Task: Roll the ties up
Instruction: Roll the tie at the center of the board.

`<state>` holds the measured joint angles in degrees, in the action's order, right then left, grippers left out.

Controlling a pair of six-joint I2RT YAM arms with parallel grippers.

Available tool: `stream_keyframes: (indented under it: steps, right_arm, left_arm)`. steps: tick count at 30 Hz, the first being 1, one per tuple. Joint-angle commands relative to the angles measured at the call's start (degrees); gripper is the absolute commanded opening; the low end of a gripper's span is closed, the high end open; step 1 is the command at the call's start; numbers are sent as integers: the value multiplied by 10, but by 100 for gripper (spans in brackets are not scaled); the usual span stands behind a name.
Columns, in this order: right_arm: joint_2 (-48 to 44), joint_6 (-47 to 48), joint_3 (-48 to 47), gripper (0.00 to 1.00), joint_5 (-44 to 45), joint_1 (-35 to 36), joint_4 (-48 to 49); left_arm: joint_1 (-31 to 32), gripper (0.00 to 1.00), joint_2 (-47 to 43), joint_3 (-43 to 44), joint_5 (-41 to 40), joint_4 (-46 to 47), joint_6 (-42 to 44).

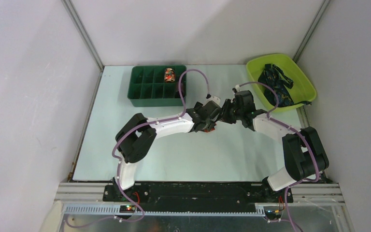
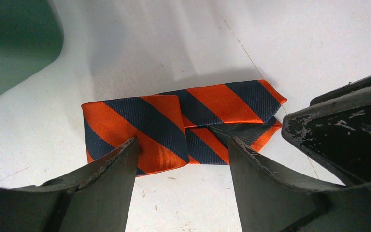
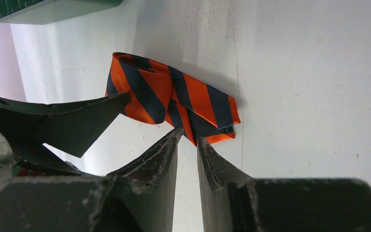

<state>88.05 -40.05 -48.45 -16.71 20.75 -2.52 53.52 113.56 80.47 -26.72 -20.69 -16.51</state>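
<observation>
From above and behind we look down over the whole table (image 1: 174,159). Both wrist cameras sit close, peering past their own fingers (from opposing sides) at the same folded orange-striped tie (image 2: 174,125).

striped tie (image 1: 211,128) mostly hidden under claws

A green compartment tray (image 1: 145,94) and a lime-green bin (image 1: 303,79) sit on the pale table (image 1: 183,159).

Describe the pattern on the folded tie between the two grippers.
Orange with dark navy diagonal stripes; the tie shows best in the left wrist view.
</observation>
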Motion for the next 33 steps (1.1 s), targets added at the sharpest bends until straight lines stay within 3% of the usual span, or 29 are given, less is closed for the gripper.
stream_keyframes:
  steps: [1, 20, 26, 33]
  right_arm:
    - [-7, 7, 6, 25, 2, -2, 7]
    - [27, -9, 5, 25, -30, 14, 61]
    - [49, -34, 4, 28, -63, 28, 99]
    - [96, -67, -25, 34, -94, 49, 140]
  left_arm:
    - [2, 71, -23, -8, 19, 8, -19]
    - [-29, 73, -132, -43, 17, 24, -25]
    - [-102, 74, -200, -121, 91, 79, -68]
    - [-183, 75, -263, -223, 125, 146, -116]
